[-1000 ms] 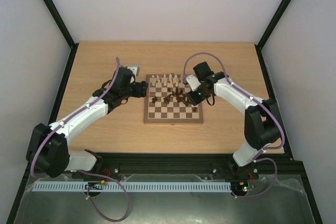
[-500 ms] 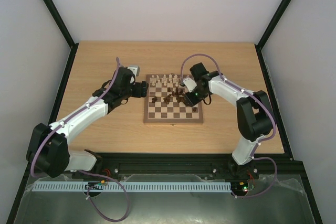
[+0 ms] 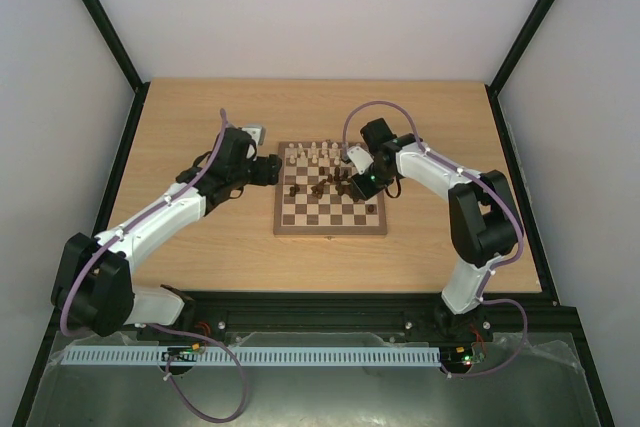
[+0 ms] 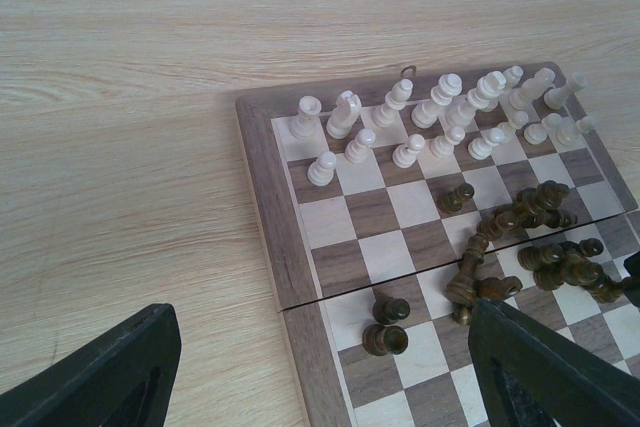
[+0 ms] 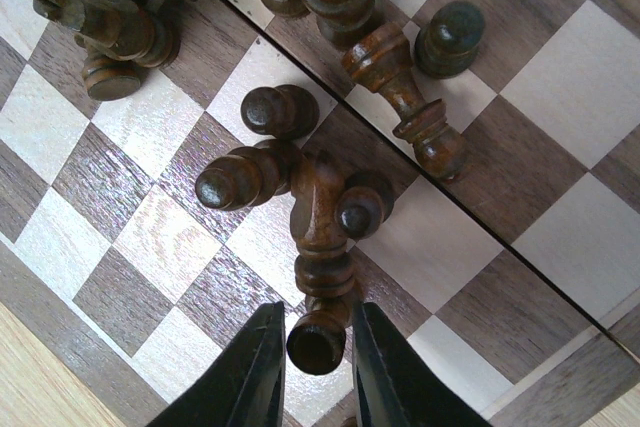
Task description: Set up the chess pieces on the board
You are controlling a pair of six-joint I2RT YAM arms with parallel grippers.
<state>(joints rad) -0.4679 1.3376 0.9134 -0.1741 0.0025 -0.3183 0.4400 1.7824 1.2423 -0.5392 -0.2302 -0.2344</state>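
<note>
Dark piece (image 5: 318,345): between right gripper (image 5: 317,325) fingertips, near the board (image 5: 160,242) edge.
Grip: fingers flank closely; contact unclear.
Left gripper (image 4: 320,332): spread wide.

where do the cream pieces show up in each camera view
top external: the cream pieces stand in the far two rows of the board.
left wrist: upper middle to upper right of the picture, in two rows.
right wrist: not in it.
shared landmark: the heap of fallen dark pieces, seen in all three views.
</note>
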